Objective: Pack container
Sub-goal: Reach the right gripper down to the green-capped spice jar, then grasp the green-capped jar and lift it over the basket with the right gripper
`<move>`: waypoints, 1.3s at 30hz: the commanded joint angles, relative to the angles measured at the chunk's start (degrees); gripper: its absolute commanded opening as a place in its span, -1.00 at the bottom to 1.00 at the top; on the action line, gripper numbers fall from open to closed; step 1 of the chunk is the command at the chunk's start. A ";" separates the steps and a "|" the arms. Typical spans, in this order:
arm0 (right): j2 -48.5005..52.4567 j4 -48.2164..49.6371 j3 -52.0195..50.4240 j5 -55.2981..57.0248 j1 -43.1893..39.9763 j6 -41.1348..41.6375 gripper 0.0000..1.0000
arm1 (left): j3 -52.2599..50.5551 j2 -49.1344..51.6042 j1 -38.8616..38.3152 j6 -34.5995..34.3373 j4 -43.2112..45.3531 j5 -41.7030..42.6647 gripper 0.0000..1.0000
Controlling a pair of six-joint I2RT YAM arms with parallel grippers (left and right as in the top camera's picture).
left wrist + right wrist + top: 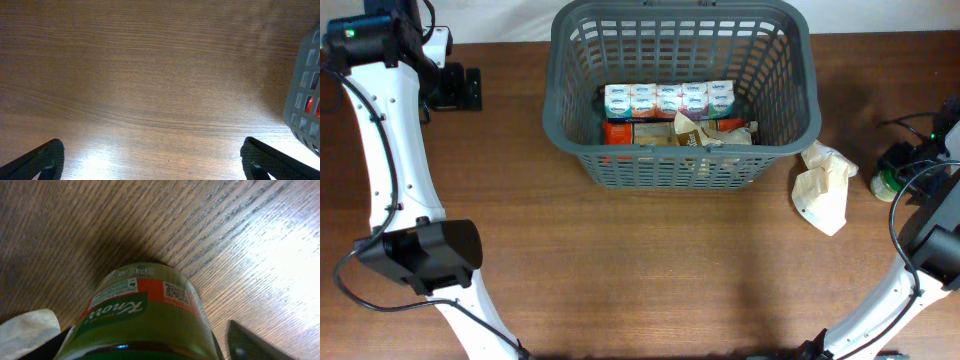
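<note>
- Basket (680,170) sitting upright at the far middle of the table (650,280), open side up.
- Lying inside it: a row of white-and-blue packs (668,98) along the far wall, with an orange box (618,131) and a brown bag (695,135) in front of them.
- Left gripper (152,167) hovering over bare wood near the far left corner, well apart from the basket. Its fingers (42,160) are spreading wide, with nothing lying between them.
- Left wrist view: one corner of the basket is showing at the right edge, outside the right-hand finger and not touching it.
- Right gripper (900,160) sitting low by the table's right edge, well apart from the basket's right wall.
- Its fingers (247,342) are straddling a jar (145,315) with a green-and-orange label. Cannot tell whether they are pressing on it or standing just off it.
- Crumpled cream wrapper (825,185) lying between basket and jar, just beside the basket's near right corner.
</note>
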 commanded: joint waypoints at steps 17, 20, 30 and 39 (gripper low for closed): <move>-7.45 -4.68 9.01 -10.64 0.48 0.50 -0.45 | -0.26 0.28 0.33 -0.72 0.09 -0.22 0.99; -13.33 -8.39 18.12 -18.34 1.31 0.48 -0.92 | -0.26 0.28 0.33 -0.70 0.11 -0.22 0.99; -33.18 -8.70 31.65 -23.89 27.54 -13.25 -0.92 | -0.26 0.28 0.33 -0.70 0.09 -0.22 0.99; -19.71 -8.68 29.49 -4.02 51.15 -13.51 -0.92 | -0.26 0.28 0.33 -0.70 0.11 -0.22 0.99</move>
